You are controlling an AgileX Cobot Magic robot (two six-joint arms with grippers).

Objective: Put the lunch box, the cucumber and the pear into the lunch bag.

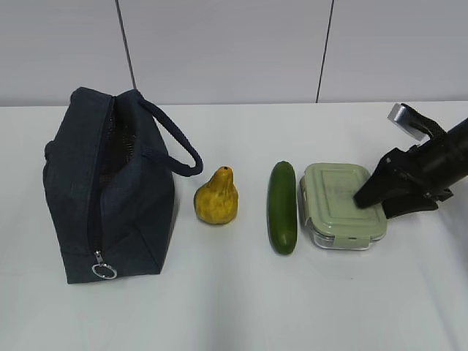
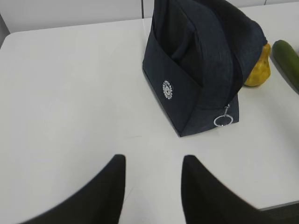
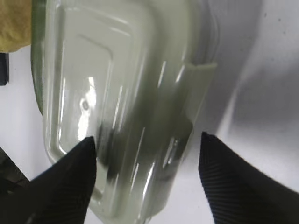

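The dark navy lunch bag [image 1: 117,197] stands at the left with its zipper open and its silver ring pull [image 1: 104,270] at the near end. It also shows in the left wrist view [image 2: 187,88]. The yellow-brown pear [image 1: 216,197], the dark green cucumber [image 1: 282,208] and the lunch box [image 1: 338,203] with its sage-green lid lie in a row to the bag's right. My right gripper [image 1: 373,203] is open over the right end of the lunch box [image 3: 126,84]; one finger is over the lid, the other over the table beside it. My left gripper [image 2: 153,161] is open and empty, short of the bag.
The white table [image 1: 241,307] meets a grey panelled wall at the back. The bag's loop handle [image 1: 175,142] hangs toward the pear. In the left wrist view the pear [image 2: 259,70] and the cucumber [image 2: 288,56] lie beyond the bag.
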